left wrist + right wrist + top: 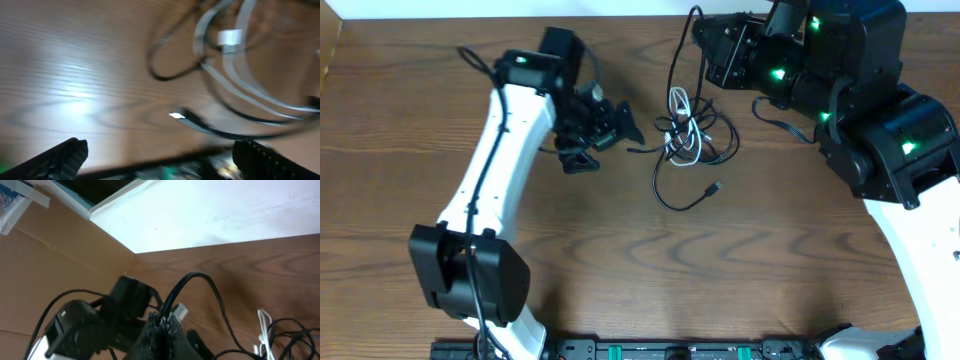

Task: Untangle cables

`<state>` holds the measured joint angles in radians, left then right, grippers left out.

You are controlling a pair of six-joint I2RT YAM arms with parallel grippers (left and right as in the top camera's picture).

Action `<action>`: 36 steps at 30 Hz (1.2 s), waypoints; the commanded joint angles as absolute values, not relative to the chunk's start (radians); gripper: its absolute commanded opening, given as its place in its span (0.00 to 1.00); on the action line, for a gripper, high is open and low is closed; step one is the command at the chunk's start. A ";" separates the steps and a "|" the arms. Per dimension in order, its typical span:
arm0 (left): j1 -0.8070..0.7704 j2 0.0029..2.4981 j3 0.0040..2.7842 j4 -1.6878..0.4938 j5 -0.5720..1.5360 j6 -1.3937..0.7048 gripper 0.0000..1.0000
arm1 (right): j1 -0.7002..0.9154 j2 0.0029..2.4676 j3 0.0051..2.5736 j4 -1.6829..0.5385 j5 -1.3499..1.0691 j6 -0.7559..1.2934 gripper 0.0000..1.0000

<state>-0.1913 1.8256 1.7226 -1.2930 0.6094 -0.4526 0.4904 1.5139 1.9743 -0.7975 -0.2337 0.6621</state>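
The cables (688, 138) lie in a loose tangle at the table's centre back: several black cords and one white cord (682, 120). A black plug end (716, 187) trails toward the front. My left gripper (604, 140) is open and empty just left of the tangle. Its blurred wrist view shows the white cord (230, 40) and a black plug (189, 118) ahead of the open fingers (165, 160). My right gripper (704, 40) is behind the tangle, shut on a black cable (192, 277) that arcs up from the closed fingers (162, 325) and runs down into the tangle.
The wooden table's back edge meets a white wall (225, 210) and brown cardboard (60, 265). The left arm (75, 325) shows in the right wrist view. The arms' bases (650, 350) sit along the front edge.
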 commanded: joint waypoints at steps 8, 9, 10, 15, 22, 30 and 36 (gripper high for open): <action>-0.201 1.831 1.736 -1.226 0.908 -0.464 0.97 | 0.501 1.520 1.993 -0.780 -0.377 0.783 0.01; -0.204 1.831 1.736 -1.220 0.907 -0.472 0.94 | 0.501 1.522 1.993 -0.782 -0.397 0.780 0.01; -0.206 1.831 1.736 -1.216 0.904 -0.482 0.91 | 0.501 1.524 1.993 -0.783 -0.403 0.780 0.01; -0.208 1.831 1.736 -1.232 0.764 -0.493 0.53 | 0.501 1.520 1.993 -0.762 -0.492 0.708 0.01; -0.208 1.831 1.719 -1.337 0.337 -0.596 0.28 | 0.491 1.515 1.993 -0.771 -0.479 0.638 0.01; -0.208 1.832 1.705 -1.383 0.335 -0.632 0.51 | 0.484 1.530 1.993 -1.068 -0.081 0.638 0.01; -0.207 1.832 1.705 -1.319 0.802 -0.452 0.72 | 0.486 1.564 1.993 -1.111 -0.248 0.623 0.01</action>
